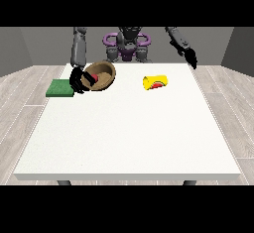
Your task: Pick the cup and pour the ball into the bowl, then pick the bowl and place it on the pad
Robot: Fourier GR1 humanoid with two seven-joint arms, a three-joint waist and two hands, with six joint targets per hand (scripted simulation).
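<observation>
In the front view, the step in hand appears to be the second part of the task: carrying the bowl (pixel 100 75) to the pad (pixel 60 88). The bowl is tilted, with its opening turned toward the camera, and something red lies inside it, which I take to be the ball (pixel 93 78). The hand at the view's left (pixel 78 81) is at the bowl's left rim, and its fingers seem to be curled on that rim, so I judge that it grips the bowl.

To do this step well, the hand should bring the bowl more level before it travels, because in such a tilt the ball could roll out over the lower edge. The way is short: the green pad lies just beside the hand, on its left, near the edge of the worktop (pixel 129 128). A small sideways move should be enough, and then a slow lowering, so that the bowl's base comes flat on the middle of the pad and not half on its border. The fingers should open only when the bowl rests.

The yellow cup (pixel 155 82) lies on its side, well apart to the right of the bowl, and a red patch shows low on its side wall; I cannot tell what it is. The hand at the view's right (pixel 191 58) hangs over the far corner of the worktop, away from all things and holding nothing; whether its fingers are straight or curled I cannot tell.
</observation>
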